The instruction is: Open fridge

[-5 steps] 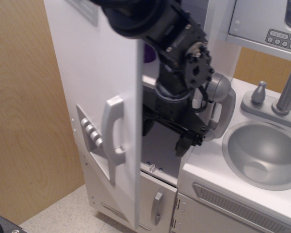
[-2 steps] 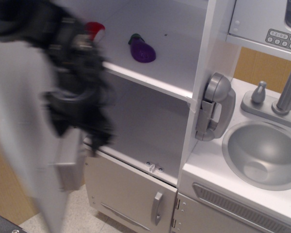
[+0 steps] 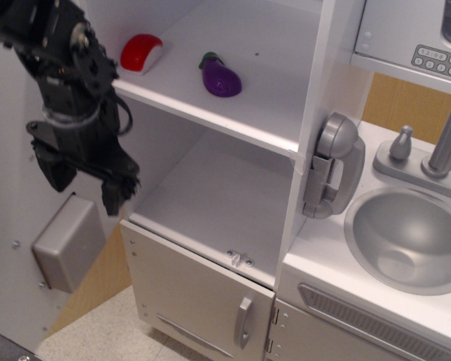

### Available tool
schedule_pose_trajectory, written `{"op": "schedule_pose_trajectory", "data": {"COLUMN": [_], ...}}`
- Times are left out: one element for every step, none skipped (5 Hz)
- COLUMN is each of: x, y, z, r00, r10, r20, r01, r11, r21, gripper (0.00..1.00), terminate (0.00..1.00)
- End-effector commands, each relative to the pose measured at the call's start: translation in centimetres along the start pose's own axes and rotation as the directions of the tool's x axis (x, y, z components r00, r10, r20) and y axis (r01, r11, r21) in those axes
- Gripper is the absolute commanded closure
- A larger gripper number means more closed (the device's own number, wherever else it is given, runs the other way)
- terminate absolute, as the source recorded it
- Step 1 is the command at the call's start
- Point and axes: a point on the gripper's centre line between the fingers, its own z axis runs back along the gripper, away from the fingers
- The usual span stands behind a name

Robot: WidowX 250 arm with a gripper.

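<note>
The white fridge (image 3: 264,128) stands open, and its white shelves show inside. Its large door (image 3: 11,218) is swung far out to the left, so I see its inner face with the grey back box of the dispenser (image 3: 65,242). The door's handle and buttons are hidden on the far side. My black gripper (image 3: 85,183) hangs in front of the door's inner face, left of the lower shelf (image 3: 218,203). Its two fingers point down, spread apart, with nothing between them.
A red toy (image 3: 140,53) and a purple eggplant (image 3: 221,75) lie on the upper shelf. Below is the small lower door with a short handle (image 3: 243,322). To the right are a grey toy phone (image 3: 332,162), the sink (image 3: 410,237), the faucet (image 3: 447,139) and the microwave keypad (image 3: 440,59).
The door went from half open to swung wide to the left. My gripper moved from inside the fridge opening out to the left, along with the door.
</note>
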Motion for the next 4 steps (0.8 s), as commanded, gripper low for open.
{"op": "schedule_pose_trajectory", "data": {"x": [6.76,7.5,7.5,7.5], "y": [6.95,7.81,7.81,7.81], "z": [0.56,0.11,0.11,0.11], "r00": [0.979,0.979,0.979,0.979], "r10": [0.164,0.188,0.188,0.188], "r20": [0.123,0.078,0.078,0.078], "r01": [-0.172,-0.193,-0.193,-0.193], "r11": [0.983,0.979,0.979,0.979], "r21": [0.059,0.071,0.071,0.071], "gripper": [0.0,0.0,0.0,0.0], "terminate": [0.0,0.0,0.0,1.0]}}
